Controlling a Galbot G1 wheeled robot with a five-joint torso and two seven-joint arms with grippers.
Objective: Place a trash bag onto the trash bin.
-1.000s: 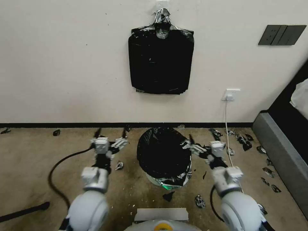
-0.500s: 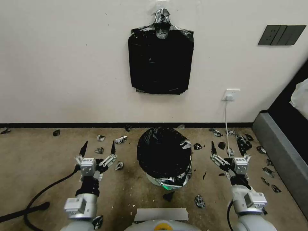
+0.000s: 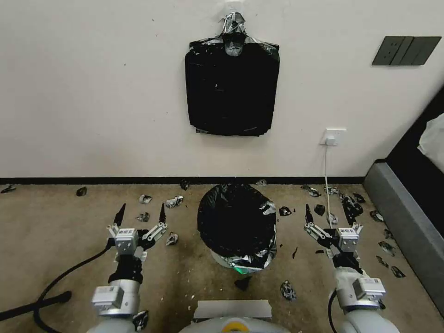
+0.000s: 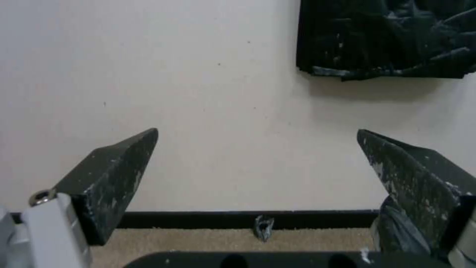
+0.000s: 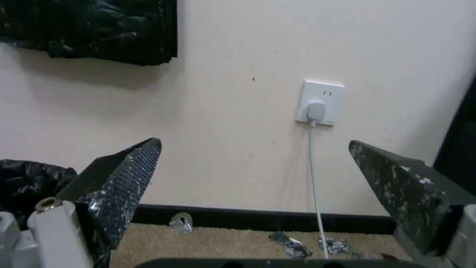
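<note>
On either side of the trash bin [image 3: 240,266], I'm holding left gripper [image 3: 141,216] and right gripper [image 3: 331,217] pulled back, jaws apart, empty; trash bag [image 3: 236,222] sitting released over the rim, looks placed.

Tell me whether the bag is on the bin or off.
On: the trash bag covers the trash bin mouth and drapes its rim; white wall shows below.

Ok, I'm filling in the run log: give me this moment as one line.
trash bag: over trash bin | left tool: open, left of bin | right tool: open, right of bin | both apart from bag
</note>
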